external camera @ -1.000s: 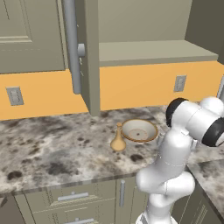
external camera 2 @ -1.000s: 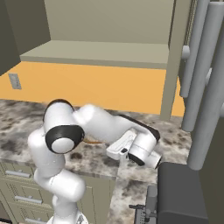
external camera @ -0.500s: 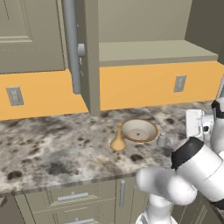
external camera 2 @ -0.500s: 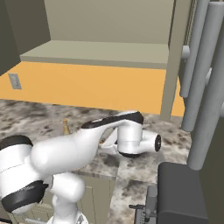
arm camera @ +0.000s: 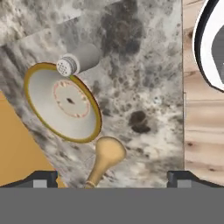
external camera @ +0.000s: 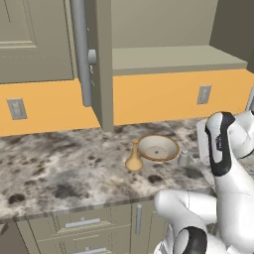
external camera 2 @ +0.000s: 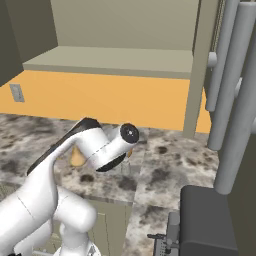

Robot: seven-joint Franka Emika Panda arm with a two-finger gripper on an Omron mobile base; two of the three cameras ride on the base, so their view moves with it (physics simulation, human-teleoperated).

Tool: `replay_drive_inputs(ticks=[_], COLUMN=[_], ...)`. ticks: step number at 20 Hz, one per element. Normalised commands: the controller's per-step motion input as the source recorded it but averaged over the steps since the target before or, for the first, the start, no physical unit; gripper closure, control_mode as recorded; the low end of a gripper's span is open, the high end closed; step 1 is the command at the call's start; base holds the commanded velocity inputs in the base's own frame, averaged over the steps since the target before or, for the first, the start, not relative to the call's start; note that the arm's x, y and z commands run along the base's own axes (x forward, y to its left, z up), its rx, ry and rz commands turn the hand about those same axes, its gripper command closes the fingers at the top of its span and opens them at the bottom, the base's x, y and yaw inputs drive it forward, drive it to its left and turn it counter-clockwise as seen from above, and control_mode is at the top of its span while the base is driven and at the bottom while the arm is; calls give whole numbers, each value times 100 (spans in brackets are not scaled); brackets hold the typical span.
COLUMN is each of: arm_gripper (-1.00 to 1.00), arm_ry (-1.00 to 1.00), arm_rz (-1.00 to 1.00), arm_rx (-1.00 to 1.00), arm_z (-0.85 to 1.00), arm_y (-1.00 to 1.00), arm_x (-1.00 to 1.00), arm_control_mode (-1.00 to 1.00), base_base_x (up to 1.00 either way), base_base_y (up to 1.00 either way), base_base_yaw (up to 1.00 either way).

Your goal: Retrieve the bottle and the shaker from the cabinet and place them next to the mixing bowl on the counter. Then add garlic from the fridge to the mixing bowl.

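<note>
Gripper (arm camera: 112, 177) wide open at bottom of hand view, holding nothing, looking down on counter (arm camera: 144, 65). Mixing bowl (arm camera: 63, 103) at centre left, shaker (arm camera: 78, 60) touching its upper rim, tan bottle (arm camera: 105, 157) just below. Bowl (external camera: 158, 148) mid-frame in left base view, between bottle (external camera: 133, 158) and shaker (external camera: 183, 158). Cabinet (external camera: 163, 30) open across top.

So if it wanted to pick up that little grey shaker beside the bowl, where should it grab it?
Probably around the wide lower body, coming down from above with the fingers on either side. The shaker stands upright on the counter, its cap is narrower, and the mixing bowl sits close on one side, so closing the fingers along the bowl's rim line seems safest.
</note>
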Motion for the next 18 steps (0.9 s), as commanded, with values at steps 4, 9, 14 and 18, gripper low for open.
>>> replay_drive_inputs(ticks=[4,9,14,18], arm_gripper=[-100,-100,-100,-100], arm_ry=[1,3,-6,-19], arm_rz=[7,24,19,23], arm_rx=[-51,-53,-30,-1], arm_z=[41,7,-6,0], arm_y=[25,41,-7,-29], arm_x=[-12,0,-1,0], arm_control_mode=[-100,-100,-100,-100], base_base_x=[0,0,0,0], base_base_y=[0,0,0,0], base_base_yaw=[0,0,0,0])
